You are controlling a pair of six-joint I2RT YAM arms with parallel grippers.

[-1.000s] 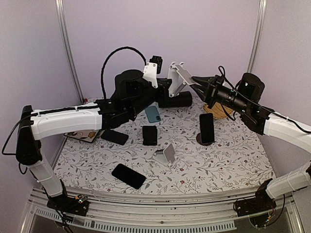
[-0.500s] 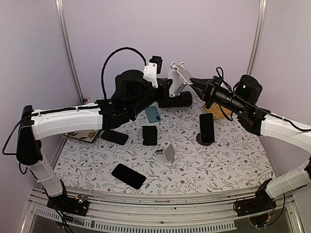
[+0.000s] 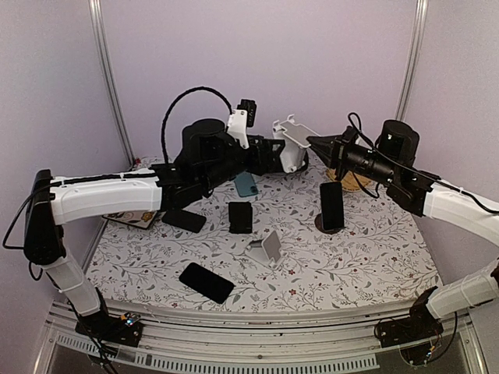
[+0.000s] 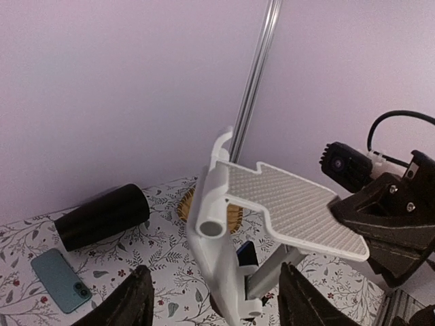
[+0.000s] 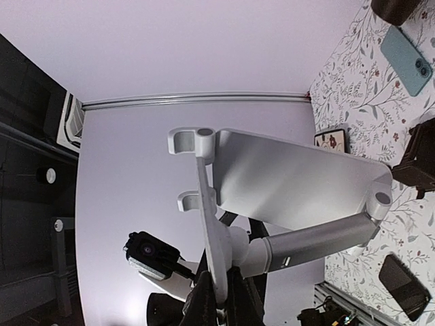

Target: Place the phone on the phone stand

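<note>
A white phone stand (image 3: 291,145) hangs in the air above the back of the table. My right gripper (image 3: 314,142) is shut on the edge of its ribbed plate (image 4: 292,210); in the right wrist view the fingertips (image 5: 219,293) pinch that plate's rim below the stand (image 5: 292,180). My left gripper (image 3: 279,156) is open, and its fingers (image 4: 138,299) stand on either side of the stand's foot without touching it. Several phones lie on the floral table: a teal phone (image 3: 245,184) and black ones at the centre (image 3: 240,216) and front (image 3: 207,282).
Another black phone (image 3: 331,205) leans upright on a dark-based holder. A second white stand (image 3: 267,246) sits mid-table. A black phone (image 3: 184,220) and a patterned card (image 3: 129,216) lie at the left. A black cylinder (image 4: 102,216) and a wicker coaster (image 3: 352,181) are at the back.
My left gripper has opened and let go of the white stand. My right gripper has closed on the stand's plate, and the stand has tipped flatter.
</note>
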